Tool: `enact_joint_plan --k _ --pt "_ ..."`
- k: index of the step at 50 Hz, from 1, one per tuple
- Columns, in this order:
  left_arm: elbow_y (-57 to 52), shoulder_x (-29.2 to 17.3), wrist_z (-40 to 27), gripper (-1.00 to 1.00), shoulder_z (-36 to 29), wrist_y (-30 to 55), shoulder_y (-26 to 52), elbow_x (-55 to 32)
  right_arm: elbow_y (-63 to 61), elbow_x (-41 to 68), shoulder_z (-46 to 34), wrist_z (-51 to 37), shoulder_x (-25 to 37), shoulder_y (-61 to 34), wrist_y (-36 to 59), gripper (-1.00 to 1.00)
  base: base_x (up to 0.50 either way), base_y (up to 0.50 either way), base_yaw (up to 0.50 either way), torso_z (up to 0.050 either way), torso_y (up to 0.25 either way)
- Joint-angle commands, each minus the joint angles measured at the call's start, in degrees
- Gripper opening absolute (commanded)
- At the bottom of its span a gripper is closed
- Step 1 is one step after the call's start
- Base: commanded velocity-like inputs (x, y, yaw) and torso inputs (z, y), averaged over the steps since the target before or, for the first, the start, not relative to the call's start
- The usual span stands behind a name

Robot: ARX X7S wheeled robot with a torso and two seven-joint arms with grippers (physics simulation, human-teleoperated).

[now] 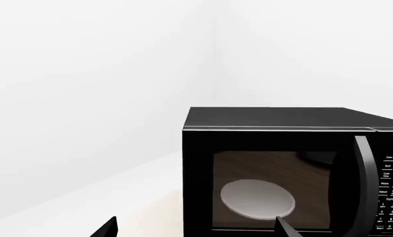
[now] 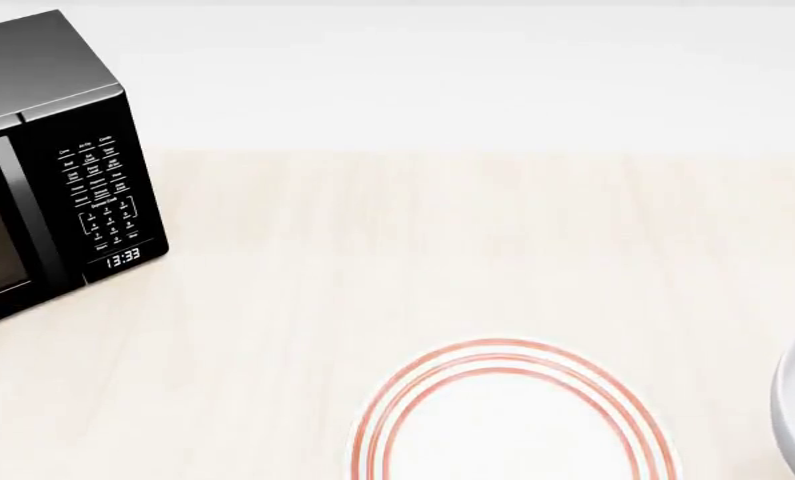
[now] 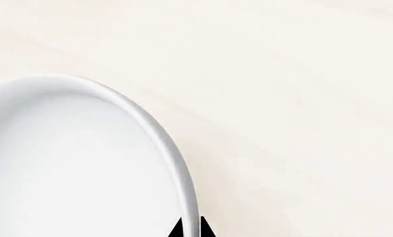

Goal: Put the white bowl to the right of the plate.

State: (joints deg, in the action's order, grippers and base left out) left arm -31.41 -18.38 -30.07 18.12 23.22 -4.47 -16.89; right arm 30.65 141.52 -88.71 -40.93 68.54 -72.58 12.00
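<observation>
Clamped across the rim of the white bowl [image 3: 71, 163], the right tool [image 3: 190, 228] is seen with one dark fingertip inside the wall and one outside, the rim pinched between them; a rim grip is judged to suit thick, smooth walls. From the head view, the white bowl is caught only as a sliver at the far right edge, on the right of the plate [image 2: 511, 415] and apart from it, so the placement is judged nearly done. Whether the bowl rests on the table [image 2: 437, 230] cannot be told. Spread wide and empty, the left tool [image 1: 196, 228] is held before the microwave [image 1: 288, 168], kept clear of the work.
</observation>
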Motion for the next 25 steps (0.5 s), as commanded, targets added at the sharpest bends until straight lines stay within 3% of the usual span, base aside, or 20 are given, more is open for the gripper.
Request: enact_joint_plan --k 1,25 --pt "-0.07 -0.11 -0.13 1.0 -0.23 -0.22 -0.18 0.04 1.23 -1.2 0.77 1.3 -0.6 -0.04 -0.22 -1.0 0.0 0.0 0.0 0.0 0.0" --pt "-0.35 -0.42 -0.4 1.0 -0.59 -0.2 -0.34 -0.15 1.69 -1.94 0.75 2.07 -1.2 1.13 -0.99 -1.0 0.0 0.0 0.0 0.0 0.001"
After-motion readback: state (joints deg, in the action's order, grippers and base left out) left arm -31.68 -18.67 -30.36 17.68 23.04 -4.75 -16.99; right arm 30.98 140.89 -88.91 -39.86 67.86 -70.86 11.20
